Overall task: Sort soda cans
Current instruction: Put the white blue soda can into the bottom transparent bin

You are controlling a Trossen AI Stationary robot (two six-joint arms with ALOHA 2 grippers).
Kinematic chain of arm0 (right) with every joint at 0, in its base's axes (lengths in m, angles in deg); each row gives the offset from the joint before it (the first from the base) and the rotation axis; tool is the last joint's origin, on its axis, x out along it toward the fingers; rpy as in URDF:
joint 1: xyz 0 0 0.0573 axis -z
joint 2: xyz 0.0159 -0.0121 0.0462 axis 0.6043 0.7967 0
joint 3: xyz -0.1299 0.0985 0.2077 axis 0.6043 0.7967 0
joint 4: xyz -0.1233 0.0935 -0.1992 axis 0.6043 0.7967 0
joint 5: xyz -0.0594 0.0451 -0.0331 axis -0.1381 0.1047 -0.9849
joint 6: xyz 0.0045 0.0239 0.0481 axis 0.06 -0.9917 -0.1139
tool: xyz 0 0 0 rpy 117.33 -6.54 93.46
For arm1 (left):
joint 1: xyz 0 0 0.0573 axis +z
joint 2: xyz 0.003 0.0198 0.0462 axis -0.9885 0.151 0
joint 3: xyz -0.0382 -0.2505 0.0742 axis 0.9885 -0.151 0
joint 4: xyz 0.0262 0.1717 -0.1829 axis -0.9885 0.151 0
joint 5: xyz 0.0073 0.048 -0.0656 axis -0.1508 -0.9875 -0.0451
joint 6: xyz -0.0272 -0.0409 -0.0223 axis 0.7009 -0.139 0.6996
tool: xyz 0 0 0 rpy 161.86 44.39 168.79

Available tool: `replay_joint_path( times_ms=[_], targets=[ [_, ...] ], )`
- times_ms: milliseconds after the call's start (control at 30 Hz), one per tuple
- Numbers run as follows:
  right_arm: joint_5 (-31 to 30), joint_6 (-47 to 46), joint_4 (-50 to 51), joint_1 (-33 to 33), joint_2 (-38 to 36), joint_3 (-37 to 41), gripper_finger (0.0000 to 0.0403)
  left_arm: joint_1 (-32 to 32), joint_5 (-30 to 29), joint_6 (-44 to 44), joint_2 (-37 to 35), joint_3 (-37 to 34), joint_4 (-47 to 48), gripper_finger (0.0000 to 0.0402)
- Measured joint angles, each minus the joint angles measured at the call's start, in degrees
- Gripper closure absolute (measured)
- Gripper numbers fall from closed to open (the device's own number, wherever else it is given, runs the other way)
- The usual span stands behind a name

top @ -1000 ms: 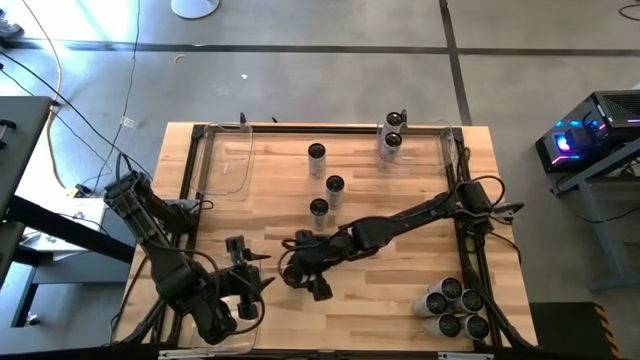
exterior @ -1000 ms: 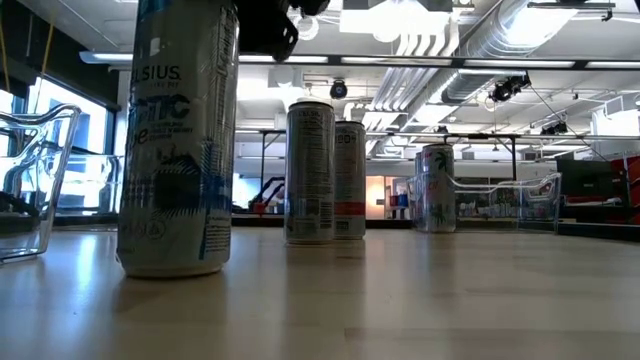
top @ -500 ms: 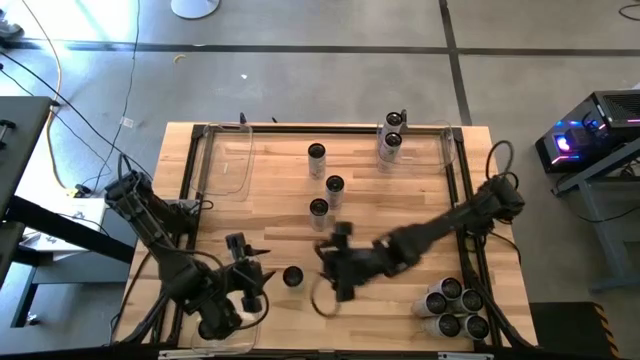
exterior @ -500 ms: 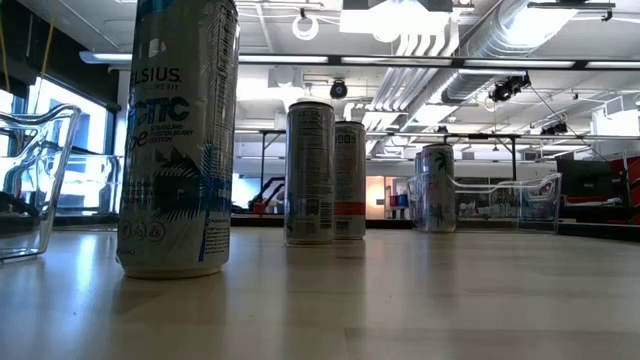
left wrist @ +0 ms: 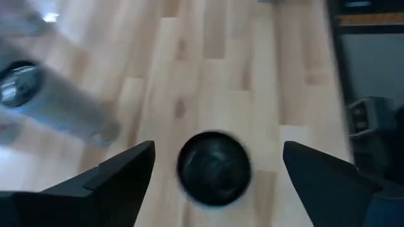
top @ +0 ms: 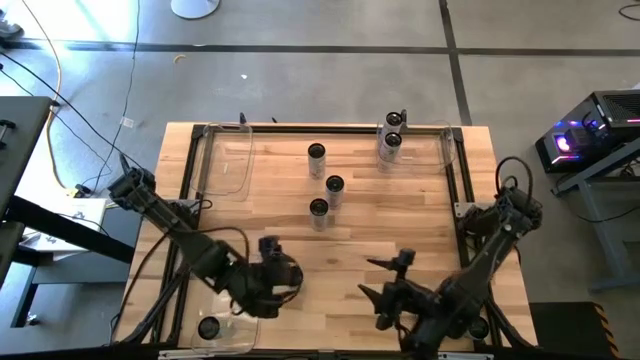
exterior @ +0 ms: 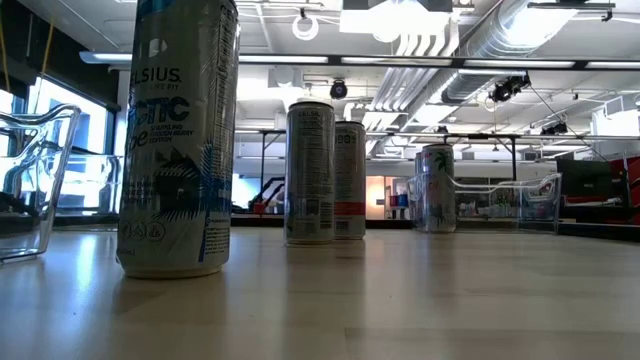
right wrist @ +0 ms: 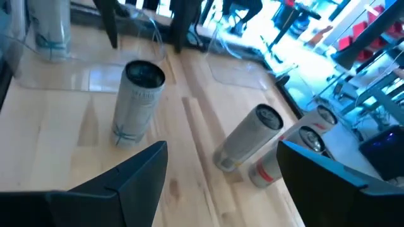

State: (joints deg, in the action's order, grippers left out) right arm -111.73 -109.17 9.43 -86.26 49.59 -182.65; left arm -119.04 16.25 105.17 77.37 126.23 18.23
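Dark can [left wrist: 213, 168] between the left gripper's [left wrist: 214, 170] wide-spread jaws, hidden in overhead view.

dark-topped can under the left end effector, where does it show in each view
high: mostly covered by the left end effector, low and left of centre.
low: the can stands biggest and nearest, at left.
left wrist: seen from above, centred between the open fingers, untouched.
right wrist: cannot match it to any can there.
Shared landmark: the middle cans, which stand behind it in the low view.
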Motion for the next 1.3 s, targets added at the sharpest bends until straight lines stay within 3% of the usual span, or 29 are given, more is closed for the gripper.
replay_joint_path(
  times_ms=[367,633,867,1000,1100,1300],
  targets=[
    [-0.35,-1.35,1.19,-1.12,0.11,0.0,0.0109,3.99,8.77,-6.87,3.12,0.0,0.78,0.0057],
    [-0.31,-1.37,1.16,-1.11,0.11,0.0,0.0109,4.73,11.36,-8.35,8.28,0.0,1.09,0.0058],
    [-0.3,-1.37,1.11,-1.11,0.13,0.0,0.0109,6.6,16.83,-8.32,8.33,0.0,0.57,0.0106],
    [-0.28,-1.36,1.11,-1.11,0.13,0.0,0.0109,7.02,15.73,-6.31,8.33,0.0,0.45,0.0155],
    [-0.28,-1.33,1.21,-1.11,0.13,0.0,0.0109,6.86,12.88,-4.45,8.47,1.14,2.67,0.0157],
    [-0.3,-1.26,1.47,-1.11,0.15,0.0,0.0109,3.37,6.18,0.03,6.68,12.43,19.42,0.0157]
  ],
)
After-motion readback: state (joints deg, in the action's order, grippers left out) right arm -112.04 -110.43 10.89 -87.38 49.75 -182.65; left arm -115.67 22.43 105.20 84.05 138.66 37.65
